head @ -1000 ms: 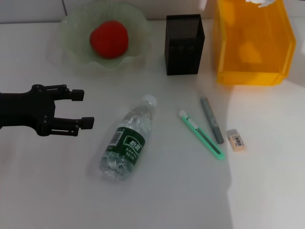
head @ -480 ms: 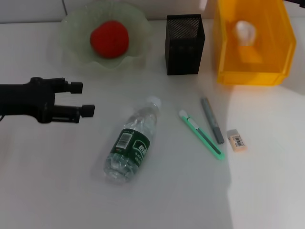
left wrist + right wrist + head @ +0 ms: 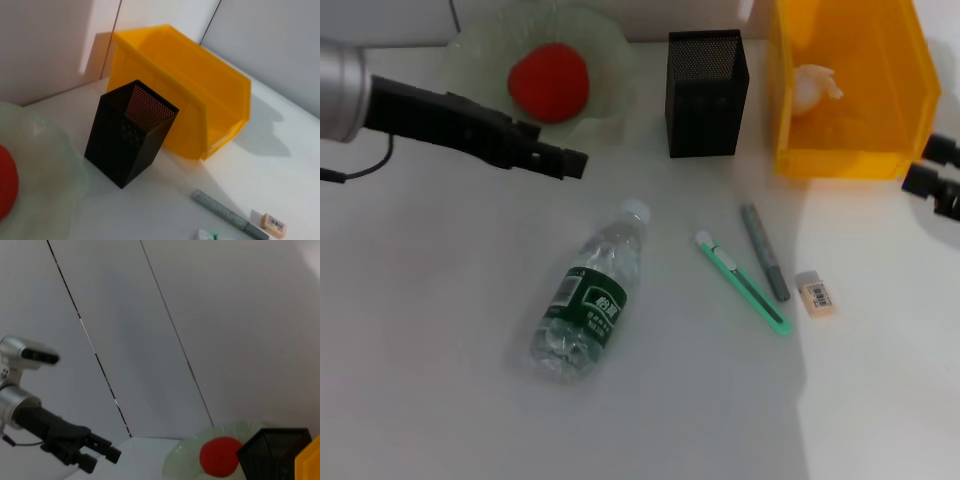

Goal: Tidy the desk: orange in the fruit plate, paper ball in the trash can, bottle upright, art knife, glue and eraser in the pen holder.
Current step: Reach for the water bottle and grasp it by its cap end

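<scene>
The left gripper [image 3: 570,160] hangs over the table [image 3: 420,380] just in front of the fruit plate [image 3: 480,45]; its fingers [image 3: 107,452] look close together with nothing between them, though the head view is too side-on to be sure. The orange [image 3: 549,82] sits in the green-tinted plate. Nearer the robot, the bottle [image 3: 585,300] lies on its side, white cap pointing toward the far side and green label up. The black mesh pen holder [image 3: 708,92] stands upright behind it, to the right of the plate. On the table in front of the holder lie the green art knife [image 3: 742,282], the grey glue stick [image 3: 764,251] just beside it, and the small eraser [image 3: 815,294] a little further right, all apart from one another. The yellow trash can [image 3: 850,100] holds the white paper ball [image 3: 812,85]. The right gripper [image 3: 932,180] sits at the right edge, beside the bin's front corner, fingers apart and empty.
</scene>
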Controlling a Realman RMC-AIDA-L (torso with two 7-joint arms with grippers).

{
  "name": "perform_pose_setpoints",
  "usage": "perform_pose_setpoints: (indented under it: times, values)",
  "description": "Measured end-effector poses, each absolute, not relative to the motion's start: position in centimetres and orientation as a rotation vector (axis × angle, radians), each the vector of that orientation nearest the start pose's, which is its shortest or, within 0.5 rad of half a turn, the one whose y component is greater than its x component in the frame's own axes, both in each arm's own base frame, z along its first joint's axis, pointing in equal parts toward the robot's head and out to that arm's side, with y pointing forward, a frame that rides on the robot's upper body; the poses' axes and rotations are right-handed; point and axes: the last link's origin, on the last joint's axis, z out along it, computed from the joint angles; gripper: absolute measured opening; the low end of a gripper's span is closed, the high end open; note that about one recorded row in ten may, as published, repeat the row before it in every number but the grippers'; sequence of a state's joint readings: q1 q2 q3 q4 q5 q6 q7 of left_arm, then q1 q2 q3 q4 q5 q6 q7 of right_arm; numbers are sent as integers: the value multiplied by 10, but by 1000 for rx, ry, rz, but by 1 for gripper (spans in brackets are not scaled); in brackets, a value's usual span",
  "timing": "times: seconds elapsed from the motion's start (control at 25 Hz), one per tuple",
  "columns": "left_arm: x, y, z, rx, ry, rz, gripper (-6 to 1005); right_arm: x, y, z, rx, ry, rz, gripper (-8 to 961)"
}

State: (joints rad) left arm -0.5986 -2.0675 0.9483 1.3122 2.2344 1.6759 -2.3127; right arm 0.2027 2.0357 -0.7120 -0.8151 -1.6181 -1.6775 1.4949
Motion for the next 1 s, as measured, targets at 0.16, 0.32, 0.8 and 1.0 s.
perform_pose_setpoints:
  times: [0.16, 0.32, 0.8, 1.0]
  values:
    - [-128, 376, 20, -2692, -1038, 12, 863, 328, 243, 56, -2359, 797, 994, 723]
    - [-110, 379, -11, -2718, -1001, 146, 863, 332, 227, 41, -2435, 737, 953, 723]
    - [-123, 397, -57, -2618, -1025, 307, 863, 330, 221, 21, -2483, 738, 952, 723]
    - [-135, 402, -65, -2581, -1049, 306, 863, 326, 225, 16, -2489, 746, 976, 723]
